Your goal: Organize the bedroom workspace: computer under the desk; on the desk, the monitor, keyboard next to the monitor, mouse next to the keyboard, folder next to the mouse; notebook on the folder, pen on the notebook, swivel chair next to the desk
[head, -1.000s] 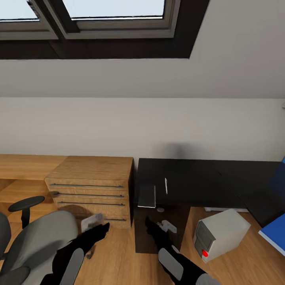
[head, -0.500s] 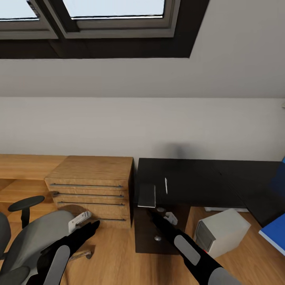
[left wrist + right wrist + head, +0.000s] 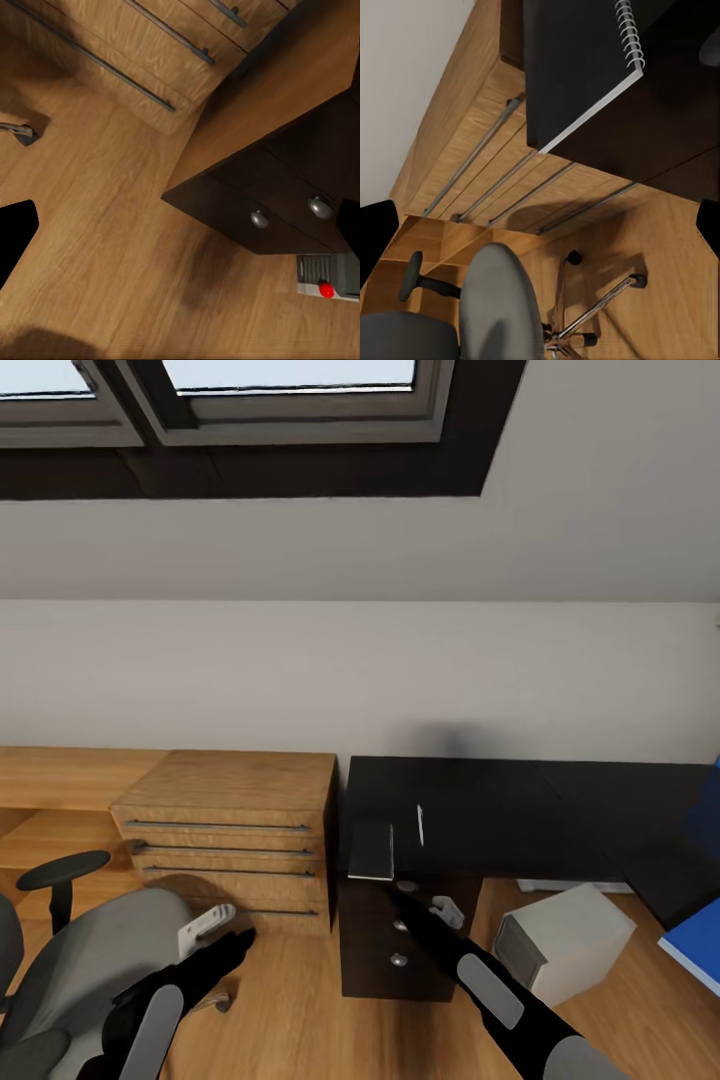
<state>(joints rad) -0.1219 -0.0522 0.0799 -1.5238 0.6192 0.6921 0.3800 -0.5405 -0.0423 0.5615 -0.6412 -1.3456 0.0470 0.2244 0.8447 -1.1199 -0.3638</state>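
The dark-grey notebook (image 3: 371,850) lies at the front left edge of the glossy black desk (image 3: 520,805), with the white pen (image 3: 420,826) just to its right. My right gripper (image 3: 392,890) reaches up just below the notebook's front edge, open and empty. In the right wrist view the spiral-bound notebook (image 3: 577,67) overhangs the desk edge. My left gripper (image 3: 243,938) hangs open over the floor beside the swivel chair (image 3: 90,960). The computer (image 3: 565,945) stands on the floor under the desk. A bright-blue folder (image 3: 697,952) is cut off at the right edge.
A light wooden drawer chest (image 3: 235,830) stands against the desk's left side. The desk's dark drawer unit (image 3: 395,940) with round knobs sits below the notebook, and also shows as the drawer unit (image 3: 285,202) in the left wrist view. Wooden floor lies between chair and desk.
My right arm has stretched forward and up to the desk edge under the notebook. The left arm has drawn back toward the chair. The view has tilted slightly.
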